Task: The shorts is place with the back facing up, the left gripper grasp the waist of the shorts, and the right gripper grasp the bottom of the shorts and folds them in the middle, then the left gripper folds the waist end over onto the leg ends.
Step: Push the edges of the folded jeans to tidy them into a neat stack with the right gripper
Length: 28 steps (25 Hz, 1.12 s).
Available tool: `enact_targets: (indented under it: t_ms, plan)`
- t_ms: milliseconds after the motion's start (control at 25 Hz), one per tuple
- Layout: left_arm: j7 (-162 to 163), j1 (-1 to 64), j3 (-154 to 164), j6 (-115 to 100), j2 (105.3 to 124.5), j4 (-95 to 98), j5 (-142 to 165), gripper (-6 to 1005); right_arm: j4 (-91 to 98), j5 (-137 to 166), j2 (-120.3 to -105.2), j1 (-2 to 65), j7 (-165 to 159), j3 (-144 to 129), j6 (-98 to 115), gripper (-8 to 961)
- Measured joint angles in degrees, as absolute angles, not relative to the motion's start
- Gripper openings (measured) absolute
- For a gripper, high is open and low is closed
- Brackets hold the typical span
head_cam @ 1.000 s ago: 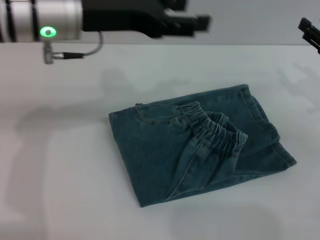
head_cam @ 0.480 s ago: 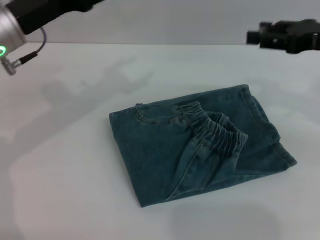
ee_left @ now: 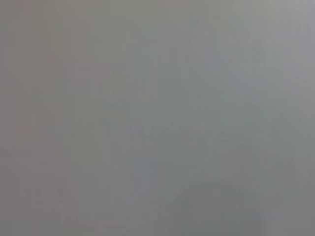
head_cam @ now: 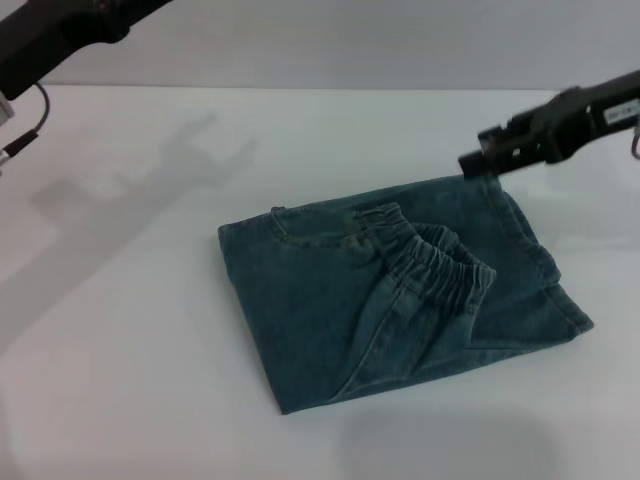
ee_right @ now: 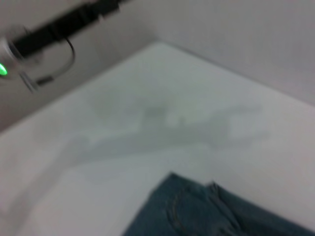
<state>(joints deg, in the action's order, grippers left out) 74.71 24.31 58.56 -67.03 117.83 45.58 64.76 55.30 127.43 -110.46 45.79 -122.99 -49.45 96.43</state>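
Pale and bare, your surface (head_cam: pixel 120 330) carried the shorts (head_cam: pixel 400 290) at its middle, already folded, the waist (head_cam: pixel 440 265) lying on top towards the leg ends (head_cam: pixel 560 300). Your right gripper (head_cam: pixel 478 160) hovered just over the far right corner of the denim, much the nearer arm; its jaws were partly open. Your left gripper was out of view up at far left, well apart
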Motion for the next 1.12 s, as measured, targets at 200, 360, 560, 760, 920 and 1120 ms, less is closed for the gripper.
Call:
enact_targets:
  t_ms: [200,360,560,760,920,1120]
  plan:
    - [73.8,23.8,58.1,-67.0,118.05,44.6,64.0,820,55.0,134.5,-113.60,47.0,-123.4,-50.7,94.9,615]
    - [73.5,23.9,58.1,-67.0,118.01,43.9,63.4,816,55.2,136.7,-116.48,46.3,-123.0,-52.1,92.3,615]
    - [73.3,24.2,58.1,-66.9,117.99,43.8,63.2,812,54.8,136.8,-118.09,45.3,-122.6,-55.0,88.8,615]
    - [73.0,24.2,58.1,-66.1,117.96,43.7,63.2,807,53.9,136.9,-118.37,44.5,-122.6,-55.9,85.7,616]
    - [72.9,24.4,58.1,-65.8,117.87,43.2,63.2,803,53.4,136.7,-118.43,43.7,-122.5,-55.9,83.3,616]
    - [72.9,24.6,58.1,-65.5,117.83,43.1,63.3,798,51.8,135.2,-118.62,43.5,-121.9,-55.9,81.8,616]
